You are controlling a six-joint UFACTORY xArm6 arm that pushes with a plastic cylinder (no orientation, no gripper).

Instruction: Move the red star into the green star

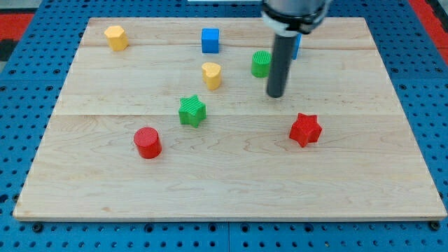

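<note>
The red star (305, 129) lies on the wooden board (231, 196) at the view's right, well apart from the green star (192, 110) near the middle. My tip (276, 95) stands above the red star, toward the view's top, not touching it. I have only a rod, so it grasps nothing. A green cylinder (261, 64) is just beside the rod.

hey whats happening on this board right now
A robot arm with a straight dark rod is working over a wooden board scattered with small blocks. My tip sits toward the view's top of the red star, a bit to its left and not touching it. The green star lies well off to the view's left, so the two stars are still far apart. A green cylinder stands just left of the rod, and part of a blue block shows behind it.
</note>
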